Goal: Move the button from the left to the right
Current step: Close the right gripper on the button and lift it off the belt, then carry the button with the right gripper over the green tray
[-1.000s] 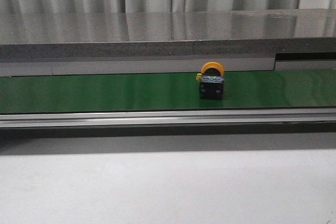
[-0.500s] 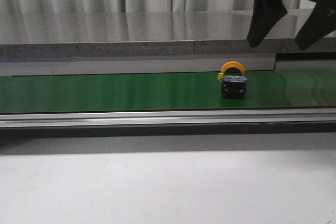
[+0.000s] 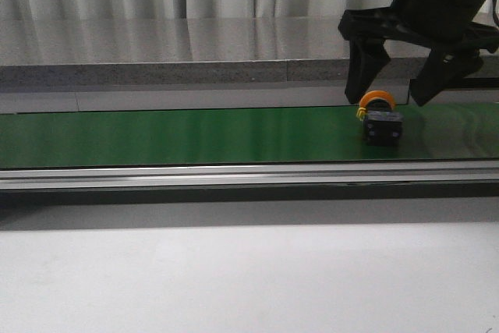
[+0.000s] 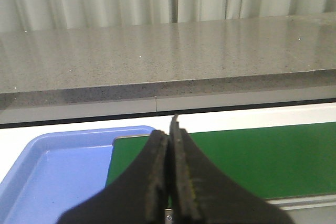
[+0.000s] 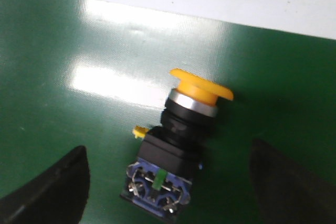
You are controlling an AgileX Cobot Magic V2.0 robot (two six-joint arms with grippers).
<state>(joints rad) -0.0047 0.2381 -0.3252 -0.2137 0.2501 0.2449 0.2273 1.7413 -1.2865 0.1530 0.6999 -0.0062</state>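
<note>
The button (image 3: 381,121) has a black boxy body and a round yellow-orange cap. It lies on the green belt (image 3: 187,136) at the right. In the right wrist view the button (image 5: 176,145) lies on its side, blue terminal face with a small green mark toward the camera. My right gripper (image 3: 396,90) is open and hangs just above the button, a finger on each side, not touching it. My left gripper (image 4: 169,145) is shut and empty, seen only in the left wrist view.
A grey stone ledge (image 3: 195,56) runs behind the belt, with curtains beyond. A metal rail (image 3: 234,175) borders the belt's front, then a white table (image 3: 234,278). A blue tray (image 4: 58,166) sits at the belt's left end.
The button has travelled right along the belt. My right gripper came in from the upper right and dropped down over the button, staying open.
</note>
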